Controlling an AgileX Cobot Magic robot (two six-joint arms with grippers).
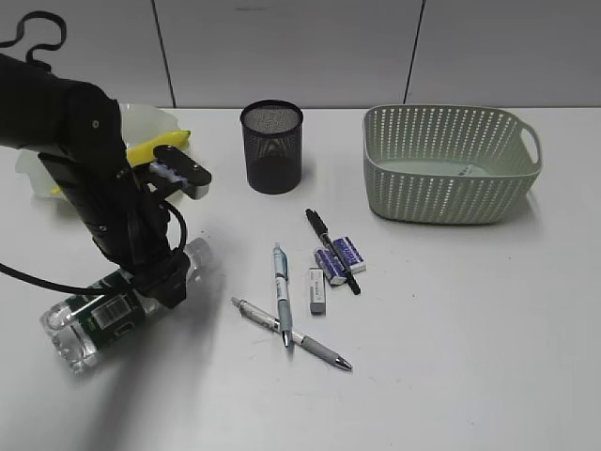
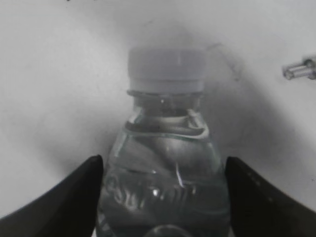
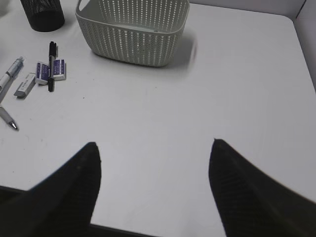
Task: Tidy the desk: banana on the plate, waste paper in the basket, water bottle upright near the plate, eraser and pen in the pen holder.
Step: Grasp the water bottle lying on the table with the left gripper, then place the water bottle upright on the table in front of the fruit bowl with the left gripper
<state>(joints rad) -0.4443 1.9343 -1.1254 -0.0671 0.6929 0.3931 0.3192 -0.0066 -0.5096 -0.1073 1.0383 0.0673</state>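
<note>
The small clear plastic water bottle with a white cap and dark green label (image 1: 113, 310) lies on its side on the large plain white desk (image 1: 451, 338), so it could roll or squirt away if the left gripper (image 2: 163, 197) closes off-centre on its rounded, slippery shoulder. Its body sits between the widely spread fingers (image 2: 69, 197), apparently ungripped, cap pointing away. The right gripper (image 3: 153, 192) hangs open and empty.

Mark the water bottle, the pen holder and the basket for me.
water bottle (image 2: 165, 168): left wrist view, clear shoulder below the cap.
pen holder (image 1: 272, 155): exterior view, front mesh wall.
basket (image 1: 441, 193): exterior view, front perforated wall.
</note>
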